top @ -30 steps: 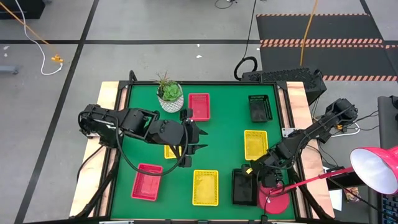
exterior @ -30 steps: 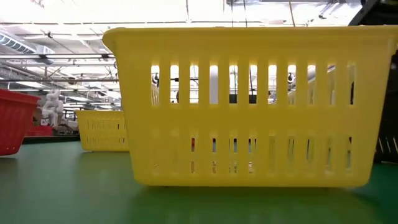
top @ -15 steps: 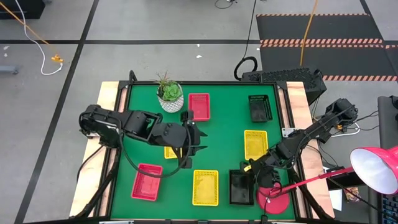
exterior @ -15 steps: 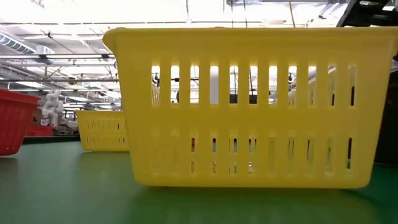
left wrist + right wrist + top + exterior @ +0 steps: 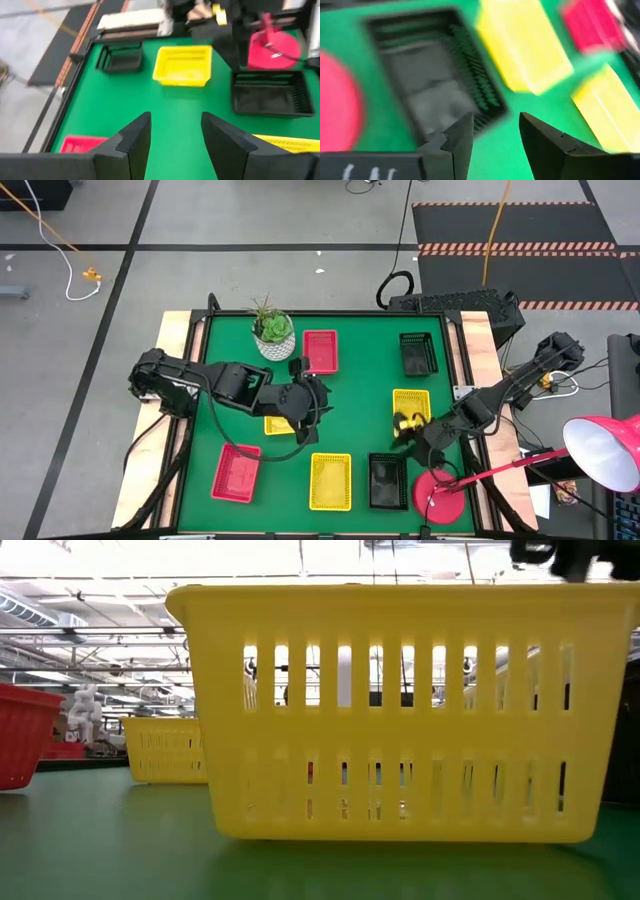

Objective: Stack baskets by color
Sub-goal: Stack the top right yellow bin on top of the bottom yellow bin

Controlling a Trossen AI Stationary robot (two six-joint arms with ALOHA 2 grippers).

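Seven baskets show in the high view. A red one (image 5: 320,351) and a black one (image 5: 418,353) stand far. A yellow one (image 5: 410,410) is at the right, another yellow one (image 5: 276,424) partly under my left arm. Along the near side stand a red (image 5: 236,472), a yellow (image 5: 330,480) and a black basket (image 5: 388,480), each on its base. My left gripper (image 5: 321,403) (image 5: 175,135) hangs open over bare green mat at mid-table. My right gripper (image 5: 400,435) (image 5: 495,132) hangs open above the near black basket (image 5: 430,85), clear of it.
A white plant pot (image 5: 274,338) stands at the far left beside the red basket. A round red lamp base (image 5: 440,492) sits right of the near black basket, its shade (image 5: 605,450) off the table's right. Bare mat (image 5: 360,395) lies mid-table. Wooden rails (image 5: 178,340) edge the table.
My right gripper has come away from the near black basket's right side, risen and drawn toward the far edge, turning its wrist. The black basket stays flat on the table, slid slightly leftward. My left gripper has edged a little toward the table's right.
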